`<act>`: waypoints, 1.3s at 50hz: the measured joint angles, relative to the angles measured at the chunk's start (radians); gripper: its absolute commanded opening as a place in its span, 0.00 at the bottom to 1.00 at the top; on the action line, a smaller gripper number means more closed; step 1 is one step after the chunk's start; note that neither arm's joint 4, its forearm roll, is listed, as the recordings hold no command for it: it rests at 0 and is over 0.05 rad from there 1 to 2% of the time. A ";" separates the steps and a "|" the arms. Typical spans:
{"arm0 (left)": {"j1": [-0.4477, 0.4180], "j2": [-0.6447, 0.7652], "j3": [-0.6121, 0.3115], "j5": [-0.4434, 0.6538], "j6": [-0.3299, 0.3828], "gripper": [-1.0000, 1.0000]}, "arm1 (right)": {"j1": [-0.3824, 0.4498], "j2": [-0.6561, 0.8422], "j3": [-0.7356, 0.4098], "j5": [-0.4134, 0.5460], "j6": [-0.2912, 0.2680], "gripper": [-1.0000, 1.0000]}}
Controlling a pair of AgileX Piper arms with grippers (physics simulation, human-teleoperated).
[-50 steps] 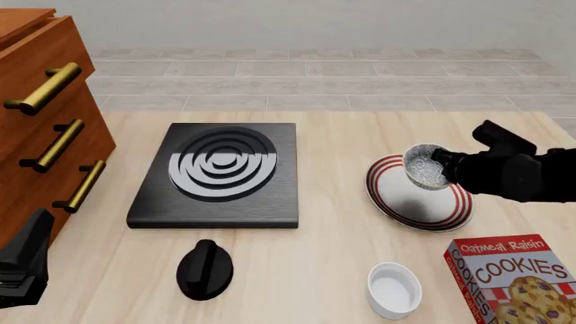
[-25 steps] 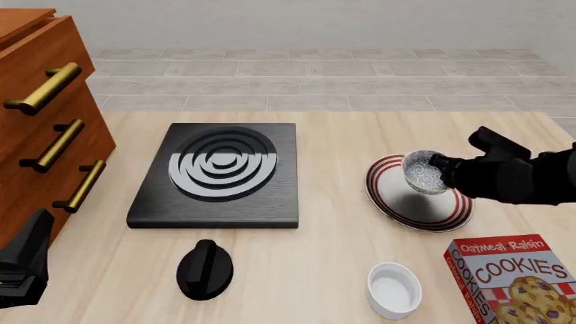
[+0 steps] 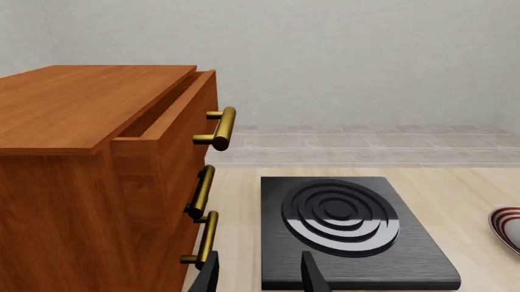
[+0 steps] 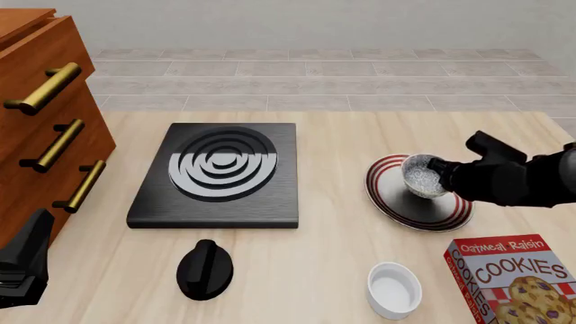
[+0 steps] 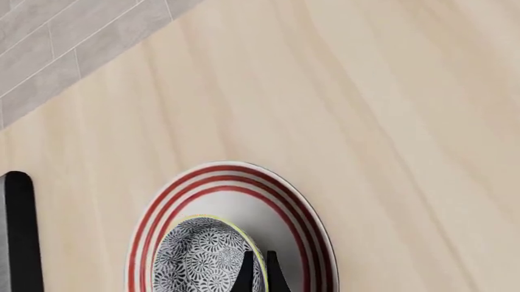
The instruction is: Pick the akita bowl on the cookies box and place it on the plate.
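Right gripper [image 4: 439, 177] is clamped on the rim of the bowl [image 4: 421, 176], fingers [image 5: 247, 274] pinched close together over its edge in the right wrist view. Bowl is over the plate [image 4: 396, 206], inside the red rings; can't tell from either view whether its foot is touching the plate surface or just above it. Speckled inside faces up and slightly toward the near-left.

Plate sits on the table [image 4: 333, 270] at right, mid-depth. Cookie box [image 4: 508, 277] is at the near right corner, partly cut off by the frame edge, nothing on it. White ramekin [image 4: 393, 289] is just left of the box, near edge, well apart from the plate.

Left gripper [image 4: 23, 260] is at the near left edge, beside the dresser [image 4: 36, 108], away from everything. In the left wrist view its two fingertips [image 3: 313, 277] stand apart with nothing between them, so open and empty.

Black burner plate [image 4: 216, 172] is centre-left on the table; black knob [image 4: 205, 268] lies near of it. Top dresser drawer [image 3: 175, 115] is pulled out a bit.
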 measured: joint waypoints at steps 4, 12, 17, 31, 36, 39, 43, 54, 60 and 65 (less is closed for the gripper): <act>0.000 0.000 0.000 0.000 0.000 1.00 | 0.000 0.005 -0.001 -0.002 -0.001 0.00; 0.000 0.000 0.000 0.000 0.000 1.00 | 0.000 0.013 -0.004 -0.004 -0.004 0.00; 0.000 0.000 0.000 0.000 0.000 1.00 | -0.001 0.018 -0.005 -0.006 -0.006 0.00; 0.000 0.000 0.000 0.000 0.000 1.00 | -0.005 0.025 -0.009 -0.009 -0.011 0.00; 0.000 0.000 0.000 0.000 0.000 1.00 | -0.007 0.027 -0.010 -0.012 -0.012 0.00; 0.000 0.000 0.000 0.000 0.000 1.00 | -0.008 0.028 -0.010 -0.013 -0.012 0.00; 0.000 0.000 0.000 0.000 0.000 1.00 | -0.009 0.028 -0.009 -0.015 -0.012 0.00; 0.000 0.000 0.000 0.000 0.000 1.00 | -0.008 0.028 -0.004 -0.026 -0.010 0.00; 0.000 0.000 0.000 0.000 0.000 1.00 | -0.003 0.027 0.000 -0.031 -0.006 0.00; 0.000 0.000 0.000 0.000 0.000 1.00 | 0.002 0.029 0.003 -0.035 0.001 1.00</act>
